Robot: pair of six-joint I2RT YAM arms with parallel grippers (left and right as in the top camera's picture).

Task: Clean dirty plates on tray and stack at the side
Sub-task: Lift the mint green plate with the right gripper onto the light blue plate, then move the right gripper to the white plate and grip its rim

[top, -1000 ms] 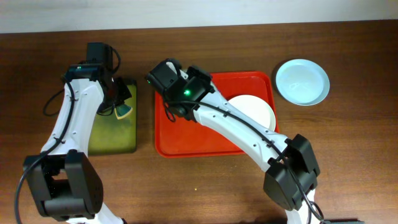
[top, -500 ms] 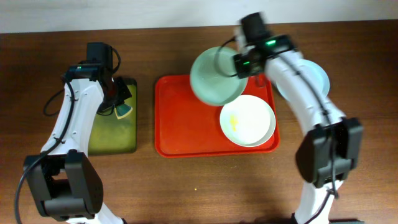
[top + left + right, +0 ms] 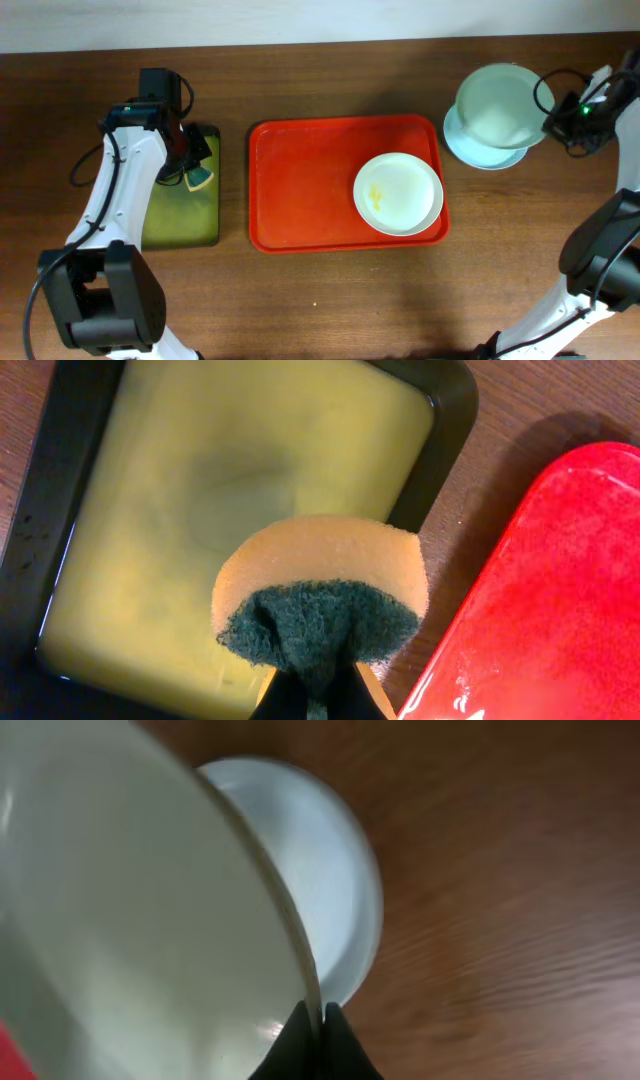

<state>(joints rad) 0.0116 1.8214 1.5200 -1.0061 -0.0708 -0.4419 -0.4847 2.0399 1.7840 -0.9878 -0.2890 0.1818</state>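
The red tray (image 3: 300, 190) lies mid-table with a white plate (image 3: 398, 193) on its right end; the plate bears a yellow smear. My right gripper (image 3: 548, 120) is shut on the rim of a pale mint plate (image 3: 495, 105), held tilted above a second mint-blue plate (image 3: 470, 150) that rests on the table right of the tray. In the right wrist view the held plate (image 3: 140, 920) fills the left, the lower plate (image 3: 330, 890) shows behind it, and the jaws (image 3: 316, 1020) pinch the rim. My left gripper (image 3: 315, 695) is shut on a yellow-and-green sponge (image 3: 320, 600) over the small black tray (image 3: 200, 510).
The black-rimmed tray with a yellow-green inside (image 3: 180, 215) sits left of the red tray. The red tray's corner (image 3: 540, 590) shows in the left wrist view. Bare wooden table (image 3: 320, 300) lies along the front.
My right arm swung from the red tray's left part to the far right, carrying the mint plate over the other mint-blue plate. The white plate is now uncovered. The left arm has not moved.
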